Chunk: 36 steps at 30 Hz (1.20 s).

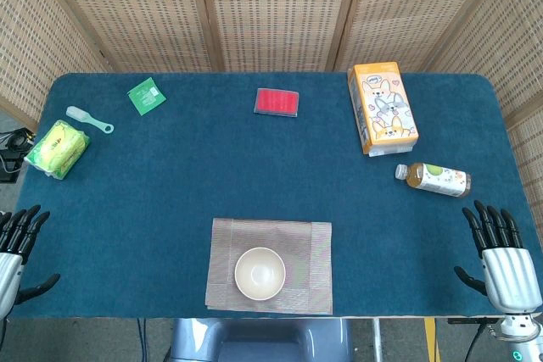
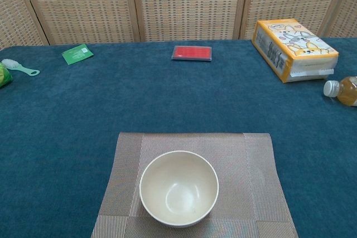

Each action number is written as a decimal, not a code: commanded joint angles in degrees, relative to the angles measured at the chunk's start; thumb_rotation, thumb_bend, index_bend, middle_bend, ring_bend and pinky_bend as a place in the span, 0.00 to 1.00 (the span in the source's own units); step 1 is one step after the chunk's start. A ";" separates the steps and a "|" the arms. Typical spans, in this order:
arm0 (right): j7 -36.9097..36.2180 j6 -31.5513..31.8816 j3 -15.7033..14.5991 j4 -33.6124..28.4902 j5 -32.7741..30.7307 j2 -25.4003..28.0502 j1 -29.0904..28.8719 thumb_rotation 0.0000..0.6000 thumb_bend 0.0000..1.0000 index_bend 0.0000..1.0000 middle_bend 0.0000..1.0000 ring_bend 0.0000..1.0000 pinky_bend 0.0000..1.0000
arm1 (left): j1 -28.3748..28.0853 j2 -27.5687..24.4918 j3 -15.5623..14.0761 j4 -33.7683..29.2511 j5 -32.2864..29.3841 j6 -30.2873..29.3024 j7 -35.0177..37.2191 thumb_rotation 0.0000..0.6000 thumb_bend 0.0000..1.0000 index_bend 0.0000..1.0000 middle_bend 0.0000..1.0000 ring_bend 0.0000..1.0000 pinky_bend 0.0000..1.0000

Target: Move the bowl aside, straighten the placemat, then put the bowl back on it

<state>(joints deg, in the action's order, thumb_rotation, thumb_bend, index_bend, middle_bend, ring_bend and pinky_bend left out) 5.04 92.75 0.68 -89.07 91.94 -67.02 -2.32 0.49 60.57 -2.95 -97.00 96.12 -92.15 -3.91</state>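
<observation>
A cream bowl stands upright and empty on a grey-brown woven placemat at the table's near edge. The mat lies flat. In the head view my left hand hovers at the table's near left corner, fingers spread, holding nothing. My right hand is at the near right corner, fingers spread and empty too. Both hands are far from the bowl and mat. Neither hand appears in the chest view.
On the blue tablecloth lie a red flat case, an orange tissue box, a bottle of tea on its side, a green packet, a small brush and a yellow-green pack. Wicker screens stand behind.
</observation>
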 commanded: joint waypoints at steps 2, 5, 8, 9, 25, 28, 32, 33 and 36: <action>0.15 0.01 0.05 -0.26 0.17 0.19 0.15 1.00 0.00 0.00 0.00 0.00 0.00 | 0.07 -0.23 -0.10 0.00 0.23 -0.13 0.43 1.00 0.00 0.00 0.00 0.00 0.00; 1.08 0.26 0.19 -0.32 0.50 0.14 0.28 1.00 0.00 0.00 0.00 0.00 0.00 | 0.00 -0.30 0.00 -0.08 0.12 -0.03 0.72 1.00 0.00 0.00 0.00 0.00 0.00; 1.75 0.26 0.23 -0.86 0.54 0.33 0.48 1.00 0.00 0.00 0.00 0.00 0.00 | -1.36 0.00 0.14 -0.54 1.61 1.33 0.04 1.00 0.00 0.00 0.00 0.00 0.00; 1.90 0.22 0.31 -1.05 0.44 0.42 0.52 1.00 0.00 0.00 0.00 0.00 0.00 | -1.85 0.24 0.19 -0.61 2.14 1.84 -0.33 1.00 0.00 0.00 0.00 0.00 0.00; 3.20 -5.56 2.20 -2.39 -5.96 1.42 -0.56 1.00 0.00 0.00 0.00 0.00 0.00 | -30.28 16.11 2.10 4.57 18.98 31.47 2.37 1.00 0.00 0.33 0.00 0.00 0.00; 3.63 -6.17 2.38 -2.58 -6.90 1.55 -0.57 1.00 0.00 0.00 0.00 0.00 0.00 | -32.48 19.19 2.48 5.55 18.30 34.29 0.63 1.00 0.00 0.38 0.00 0.00 0.00; 3.73 -6.68 2.58 -2.84 -7.61 1.73 -0.58 1.00 0.00 0.00 0.00 0.00 0.00 | -34.39 22.70 2.40 6.98 17.26 36.29 -1.18 1.00 0.00 0.40 0.00 0.00 0.00; 3.71 -6.78 2.61 -2.91 -7.75 1.80 -0.58 1.00 0.00 0.00 0.00 0.00 0.00 | -34.98 23.63 2.44 7.48 16.96 36.83 -1.75 1.00 0.00 0.40 0.00 0.00 0.00; 3.75 -6.86 2.70 -2.99 -8.01 1.85 -0.53 1.00 0.00 0.00 0.00 0.00 0.00 | -36.15 25.70 2.64 8.59 16.02 38.06 -3.30 1.00 0.01 0.40 0.00 0.00 0.00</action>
<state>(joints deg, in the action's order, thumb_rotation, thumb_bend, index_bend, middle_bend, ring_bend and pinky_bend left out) 8.77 85.90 3.37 -92.05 83.95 -65.18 -2.85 -34.97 85.41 -0.47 -89.08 112.74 -54.80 -6.44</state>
